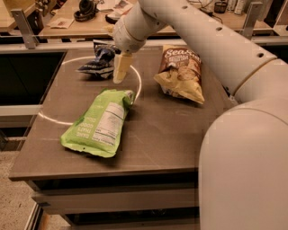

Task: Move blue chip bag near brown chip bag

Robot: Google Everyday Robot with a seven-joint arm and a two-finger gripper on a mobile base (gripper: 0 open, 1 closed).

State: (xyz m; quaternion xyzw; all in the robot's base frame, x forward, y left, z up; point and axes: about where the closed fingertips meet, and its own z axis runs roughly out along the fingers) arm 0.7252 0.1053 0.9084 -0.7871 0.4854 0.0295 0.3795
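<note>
The gripper (120,69) hangs over the upper left part of the dark tabletop (171,134), pointing down from the wrist of the white arm (202,36), which sweeps in from the right side of the frame. From this angle it shows as one pale cream wedge, and I cannot tell whether it is open or closed. Its lower tip sits just beside the right edge of the blue chip bag (98,63); whether the two touch I cannot tell.

The blue chip bag lies crumpled on the table near its far left corner, in the upper left of the frame, and is the smallest of the three bags. The brown chip bag (182,72) lies to the right of the gripper in the upper middle of the frame, with its dark top and white lettering towards the back and its tan lower part towards the front. The two bags are well apart, with the gripper between them.

A light green pouch (100,123) with a white label lies flat in the left centre, nearer the front edge, with its upper end just below the gripper. A thin white ring (137,83) is marked on the tabletop and curves past the gripper and the pouch. The robot's rounded white body (243,170) fills the lower right. Behind the table, a wooden bench (67,24) carries a pair of headphones (85,9).
</note>
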